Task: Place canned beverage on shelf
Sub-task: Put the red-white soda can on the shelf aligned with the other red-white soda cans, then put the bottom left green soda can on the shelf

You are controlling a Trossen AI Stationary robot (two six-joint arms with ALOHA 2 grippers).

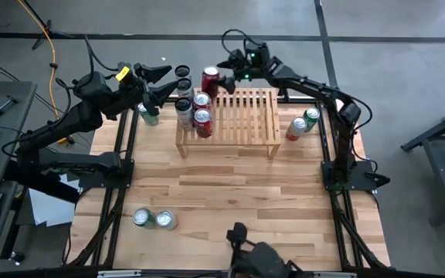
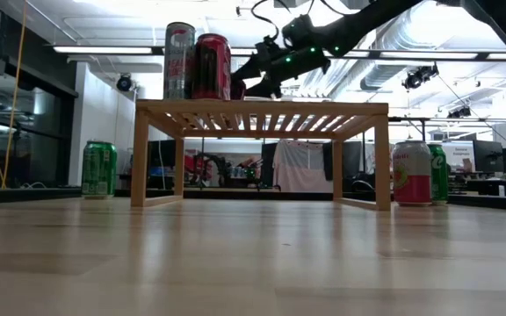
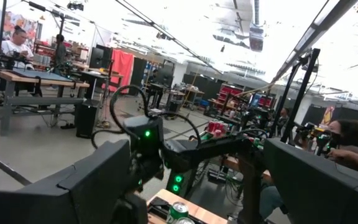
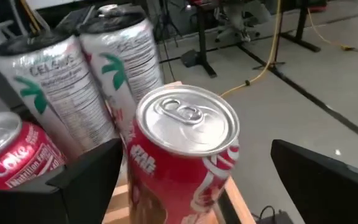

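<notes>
High view: six cans (image 1: 195, 104) on shelf (image 1: 246, 116).

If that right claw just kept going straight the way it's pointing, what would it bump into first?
Most likely the red cola can standing on the shelf: it sits directly ahead of the open right gripper, between the fingers. The tall silver cans stand just behind it.
</notes>
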